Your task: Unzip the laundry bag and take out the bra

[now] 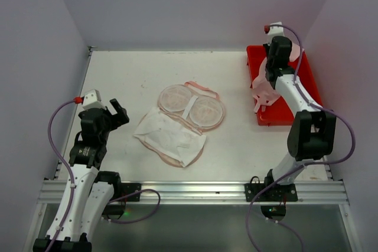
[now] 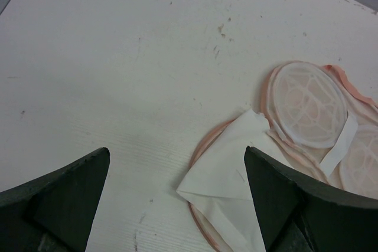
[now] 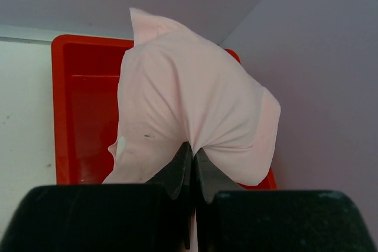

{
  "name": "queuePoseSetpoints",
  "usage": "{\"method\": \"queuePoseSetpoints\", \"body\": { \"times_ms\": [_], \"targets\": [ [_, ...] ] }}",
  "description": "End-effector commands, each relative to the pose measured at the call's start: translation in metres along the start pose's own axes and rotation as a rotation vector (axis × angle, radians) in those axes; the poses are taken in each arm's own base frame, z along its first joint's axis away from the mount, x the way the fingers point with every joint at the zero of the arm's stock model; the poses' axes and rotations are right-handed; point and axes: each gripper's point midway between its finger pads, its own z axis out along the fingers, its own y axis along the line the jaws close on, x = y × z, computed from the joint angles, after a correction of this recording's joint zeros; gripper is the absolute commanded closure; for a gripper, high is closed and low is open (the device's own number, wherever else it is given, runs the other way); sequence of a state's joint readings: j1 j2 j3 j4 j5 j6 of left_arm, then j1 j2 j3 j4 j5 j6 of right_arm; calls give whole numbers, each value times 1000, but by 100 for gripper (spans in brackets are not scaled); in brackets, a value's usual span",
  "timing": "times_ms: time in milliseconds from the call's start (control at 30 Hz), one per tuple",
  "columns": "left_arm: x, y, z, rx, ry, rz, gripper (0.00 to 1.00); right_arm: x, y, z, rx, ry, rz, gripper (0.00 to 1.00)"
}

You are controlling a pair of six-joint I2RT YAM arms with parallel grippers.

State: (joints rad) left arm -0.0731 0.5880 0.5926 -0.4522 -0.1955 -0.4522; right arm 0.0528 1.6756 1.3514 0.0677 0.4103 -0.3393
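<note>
The laundry bag (image 1: 192, 109) lies opened out in the middle of the table. Its two round floral lobes face up and a white mesh lining flap (image 1: 170, 135) is folded out toward the front. In the left wrist view the laundry bag (image 2: 307, 101) sits to the right, with the flap's corner (image 2: 233, 172) between my fingers' line of sight. My left gripper (image 1: 117, 114) (image 2: 177, 153) stands open to the left of the bag, touching nothing. My right gripper (image 1: 267, 81) (image 3: 193, 153) is shut on the pale pink bra (image 3: 195, 98). The bra (image 1: 261, 90) hangs over the red tray.
The red tray (image 1: 280, 115) (image 3: 82, 104) sits at the back right, against the right wall. Grey walls close in the table on the left, back and right. A metal rail runs along the near edge by the arm bases.
</note>
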Motion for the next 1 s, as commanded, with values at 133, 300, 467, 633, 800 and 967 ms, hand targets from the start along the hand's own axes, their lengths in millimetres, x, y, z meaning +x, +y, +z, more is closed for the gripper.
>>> {"method": "queuePoseSetpoints", "body": {
  "times_ms": [133, 300, 467, 633, 800, 967],
  "targets": [
    [-3, -3, -2, 13, -9, 7, 0, -108, -50, 1, 123, -263, 25, 100],
    [-4, -3, -2, 13, -13, 7, 0, -105, -48, 10, 142, -284, -40, 100],
    [-4, -5, -3, 21, -13, 10, 0, -60, -21, 26, 79, -214, -77, 100],
    [-3, -6, -3, 29, -14, 14, 0, 0, -4, 34, 51, -101, -77, 100],
    [-6, -7, -6, 32, -28, 13, 0, 46, 1, 33, 58, -12, -69, 100],
    [-6, -10, -8, 47, -32, 15, 0, 56, 8, 35, 22, 14, -64, 100]
  ]
}}
